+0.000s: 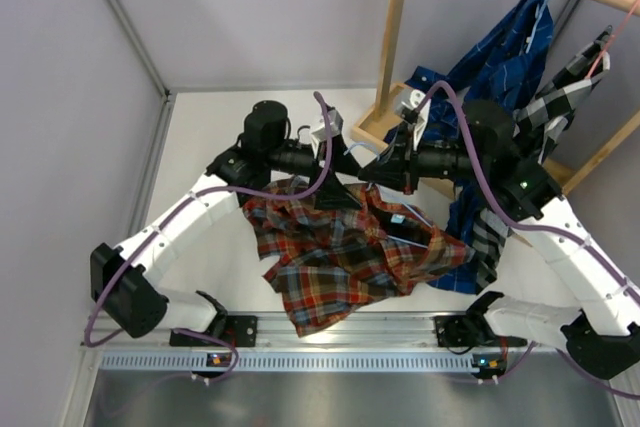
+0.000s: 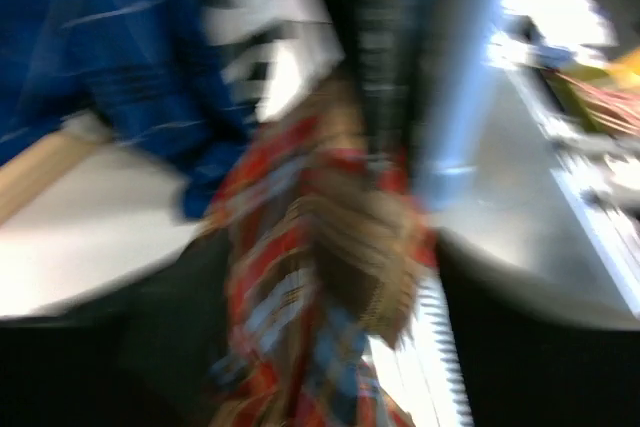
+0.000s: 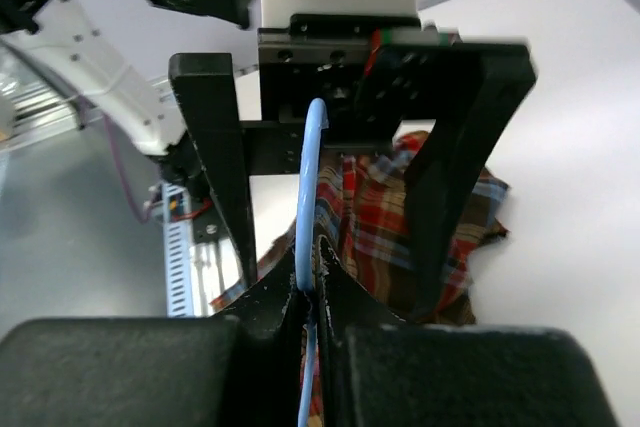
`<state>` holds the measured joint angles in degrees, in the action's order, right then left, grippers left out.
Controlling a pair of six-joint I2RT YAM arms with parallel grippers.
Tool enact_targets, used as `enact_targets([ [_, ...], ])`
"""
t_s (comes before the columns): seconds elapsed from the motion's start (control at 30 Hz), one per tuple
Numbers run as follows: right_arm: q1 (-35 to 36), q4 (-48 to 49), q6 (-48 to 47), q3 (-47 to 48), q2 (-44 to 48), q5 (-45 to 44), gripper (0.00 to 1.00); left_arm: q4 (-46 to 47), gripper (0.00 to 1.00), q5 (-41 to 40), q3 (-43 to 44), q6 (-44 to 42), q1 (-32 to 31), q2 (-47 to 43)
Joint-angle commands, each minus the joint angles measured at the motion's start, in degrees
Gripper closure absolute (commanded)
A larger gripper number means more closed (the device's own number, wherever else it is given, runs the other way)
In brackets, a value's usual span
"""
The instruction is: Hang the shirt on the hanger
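The red, orange and brown plaid shirt (image 1: 345, 252) hangs bunched below the two grippers, which meet over the middle of the table. My right gripper (image 3: 312, 287) is shut on the thin light-blue wire of the hanger (image 3: 312, 177); in the top view it sits at the centre (image 1: 382, 169). My left gripper (image 1: 338, 190) faces it with its fingers (image 3: 215, 177) spread wide on either side of the wire. The left wrist view is blurred; the shirt (image 2: 300, 277) hangs between that gripper's dark fingers. Most of the hanger is hidden by cloth.
A wooden rack (image 1: 395, 37) stands at the back right with a dark blue check shirt (image 1: 505, 42) and a black-and-white check shirt (image 1: 560, 97) hanging on it. An aluminium rail (image 1: 330, 332) runs along the near edge. Walls close the left and back.
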<state>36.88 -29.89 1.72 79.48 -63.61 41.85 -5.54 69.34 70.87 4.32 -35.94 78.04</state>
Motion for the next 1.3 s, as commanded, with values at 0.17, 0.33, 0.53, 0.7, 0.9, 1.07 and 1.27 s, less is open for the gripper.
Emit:
enact_targets([
  [0.17, -0.94, 6.86, 4.17, -1.70, 10.61, -27.83, 1.00, -2.65, 0.02, -66.98, -1.92, 2.34, 1.05, -15.49],
  [0.33, -1.11, 6.69, 4.78, 1.81, 12.20, -25.59, 1.00, 16.95, 0.02, -82.00, -23.37, 7.01, 1.05, -31.62],
  [0.53, -1.11, 5.90, 6.45, 5.77, 12.81, -20.49, 1.00, 20.82, 0.02, -75.08, -27.63, 7.98, 1.14, -29.27],
  [0.7, -1.11, 5.19, 6.90, 7.00, 13.69, -19.79, 1.00, 21.90, 0.08, -73.72, -24.39, 8.95, 1.14, -21.46],
  [0.9, -1.11, 4.67, 7.08, 7.35, 14.74, -19.52, 1.00, 20.24, 0.76, -87.38, -20.61, 9.48, 1.23, -14.24],
  [1.07, -1.11, 4.40, 4.79, 3.06, 18.87, -27.15, 1.00, 5.91, 1.00, -104.14, -12.43, 19.40, 5.70, -8.97],
  [1.27, -1.11, 4.40, 5.14, 3.22, 19.41, -26.72, 1.00, 3.87, 1.00, -96.32, -13.74, 23.54, 9.93, -9.31],
])
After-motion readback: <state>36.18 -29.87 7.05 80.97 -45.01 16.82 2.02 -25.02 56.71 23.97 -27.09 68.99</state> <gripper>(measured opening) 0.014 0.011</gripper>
